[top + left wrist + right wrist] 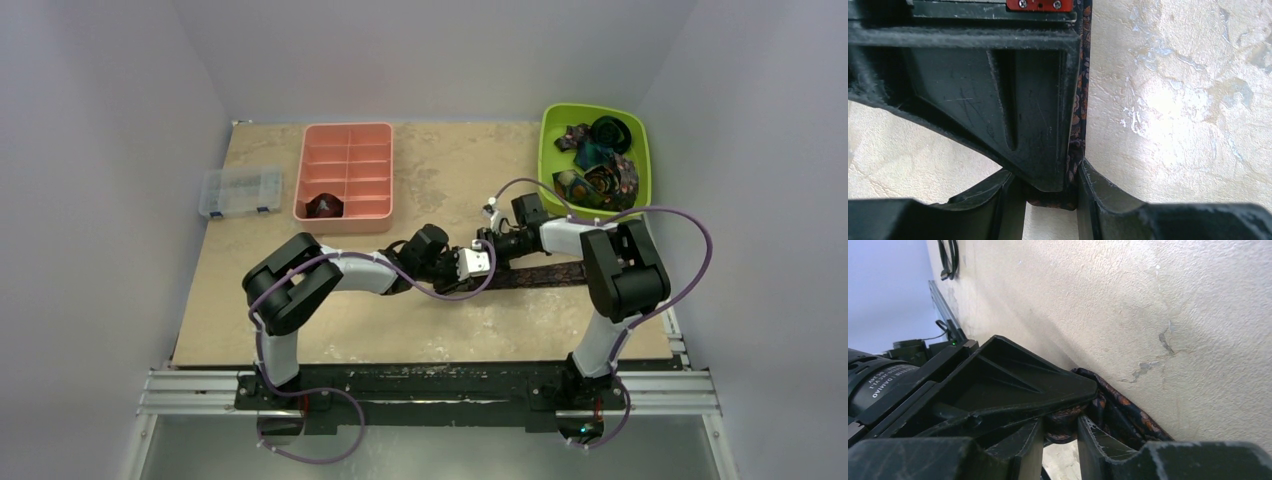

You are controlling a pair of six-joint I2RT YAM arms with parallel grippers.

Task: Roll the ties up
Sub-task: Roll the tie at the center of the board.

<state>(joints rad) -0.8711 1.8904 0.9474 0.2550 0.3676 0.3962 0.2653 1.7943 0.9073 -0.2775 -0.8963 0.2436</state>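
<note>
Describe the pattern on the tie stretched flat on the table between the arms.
The tie is dark with small orange-brown floral motifs, clearest in the left wrist view.

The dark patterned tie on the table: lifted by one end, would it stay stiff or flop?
Probably floppy: the tie bunches into folds between the right claw's fingers. Likely light, being thin flat cloth. Unlikely to roll away while lying as a flat strip.

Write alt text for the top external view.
The left arm and right arm meet mid-table, jaws together at the end of a dark patterned tie lying flat. Beyond them, a green bin at right holds rolled ties, a pink tray holds one roll, and a clear box sits at left.
</note>
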